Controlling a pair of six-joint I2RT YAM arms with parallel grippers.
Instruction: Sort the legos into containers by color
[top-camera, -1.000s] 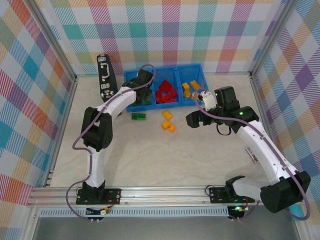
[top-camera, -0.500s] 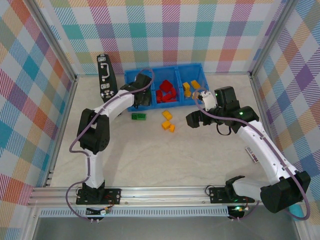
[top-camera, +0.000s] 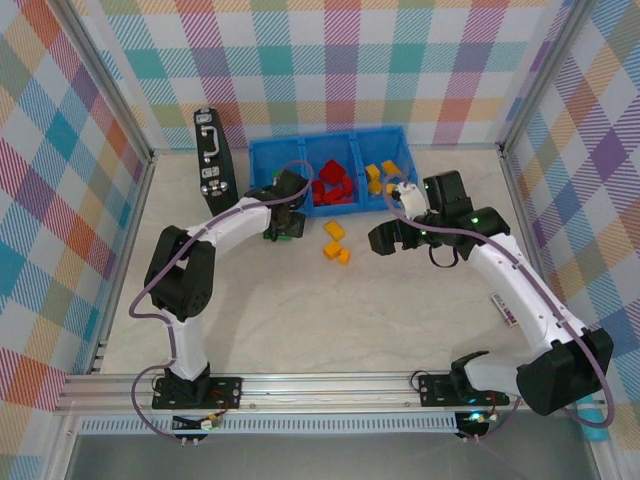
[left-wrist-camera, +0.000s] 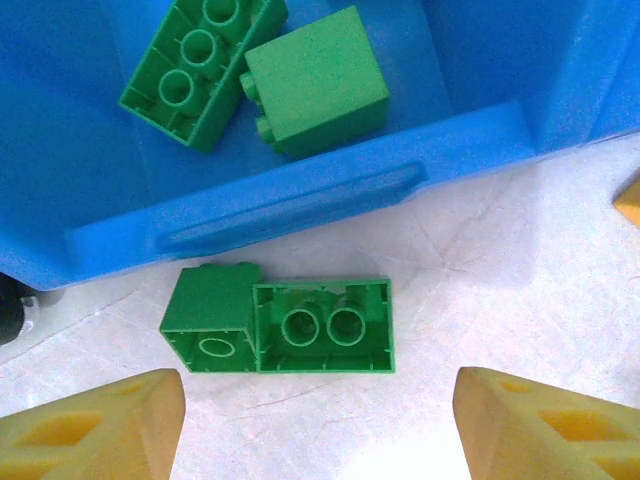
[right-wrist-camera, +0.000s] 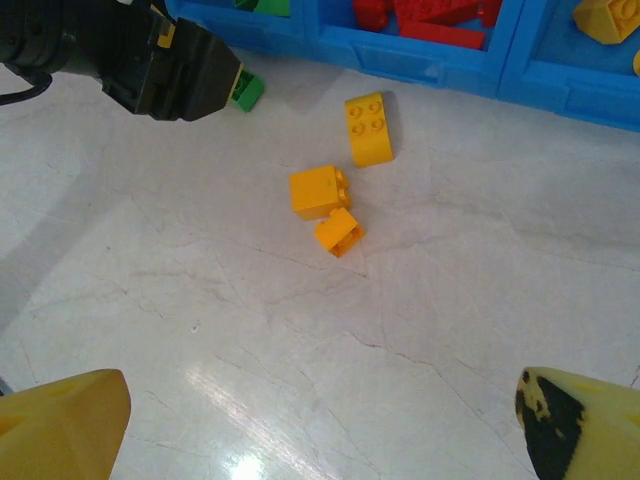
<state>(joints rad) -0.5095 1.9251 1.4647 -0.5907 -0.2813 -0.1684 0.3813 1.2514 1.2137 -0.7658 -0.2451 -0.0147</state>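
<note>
Two green legos (left-wrist-camera: 322, 327) outside tray (left-wrist-camera: 300, 195), fingers (left-wrist-camera: 92, 432) apart.

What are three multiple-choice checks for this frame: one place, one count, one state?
1. Where do the two loose green studded plastic bricks lie relative to the bright blue plastic three-compartment tray?
A) in its middle compartment
B) on the pale table, side by side, just outside its front wall
C) in its right compartment

2. How many yellow-orange studded plastic bricks lie on the table outside the tray?
A) one
B) five
C) three

3. How do the left arm's jaws stand?
A) open and empty above the green pair
B) shut on a green brick
C) shut on a yellow-orange brick

Key: 1 B, the left wrist view shows both on the table below the tray wall. 2 C, the right wrist view shows three. 3 A, the fingers stand wide apart with nothing between.
</note>
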